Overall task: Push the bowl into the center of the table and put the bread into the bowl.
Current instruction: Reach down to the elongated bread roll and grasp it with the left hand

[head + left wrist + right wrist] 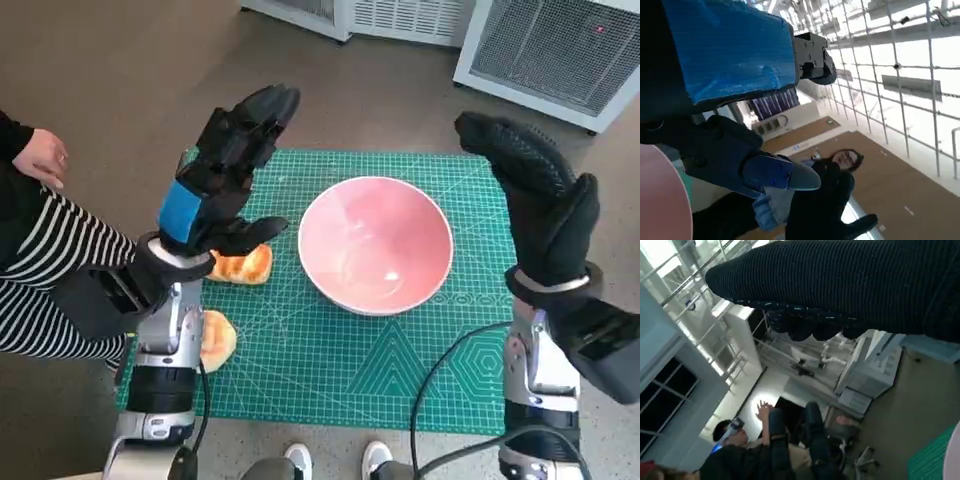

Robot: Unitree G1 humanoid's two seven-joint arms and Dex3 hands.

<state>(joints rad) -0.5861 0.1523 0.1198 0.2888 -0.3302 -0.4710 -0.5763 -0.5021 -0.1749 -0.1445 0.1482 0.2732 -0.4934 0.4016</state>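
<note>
A pink bowl (pixel 375 243) stands empty on the green cutting mat (pixel 400 360), slightly right of the mat's middle. Two pieces of bread lie at the mat's left side: one (pixel 244 266) just left of the bowl, partly under my left hand, another (pixel 217 340) nearer the front edge beside my left forearm. My left hand (pixel 225 175) is raised above the mat's left part, fingers spread, holding nothing. My right hand (pixel 535 195) is raised beside the bowl's right side, fingers extended, empty. A sliver of the bowl's rim (pixel 660 200) shows in the left wrist view.
A person in striped clothes (pixel 45 270) sits at the left, one hand (pixel 42 158) near the table's corner. White appliances (pixel 550 50) stand on the floor beyond the table. A cable (pixel 440 380) runs over the mat's front right. Feet (pixel 335 460) show at the front edge.
</note>
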